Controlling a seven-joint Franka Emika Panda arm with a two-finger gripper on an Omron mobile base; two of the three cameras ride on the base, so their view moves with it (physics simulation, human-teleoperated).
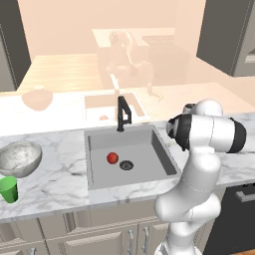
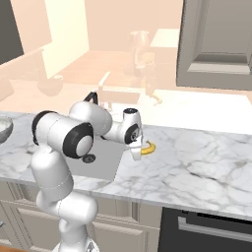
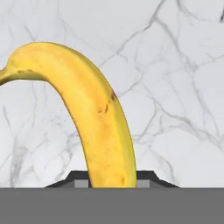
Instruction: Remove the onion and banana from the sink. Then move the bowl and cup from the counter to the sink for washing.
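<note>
The arm (image 1: 199,164) is glossy white, built of rounded, bulging segments with black bands at its joints (widest beside the sink (image 1: 130,158)). Its small white wrist (image 2: 132,132) carries a dark ring.

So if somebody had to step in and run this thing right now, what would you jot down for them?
Tool: shut on the banana, low over the counter right of the sink.
Onion: in the sink, beside the drain.
Bowl and cup: on the counter left of the sink, untouched.
Done: banana out of the sink, not yet let go.
Left: release the banana, take out the onion, then put bowl and cup in the sink.
</note>
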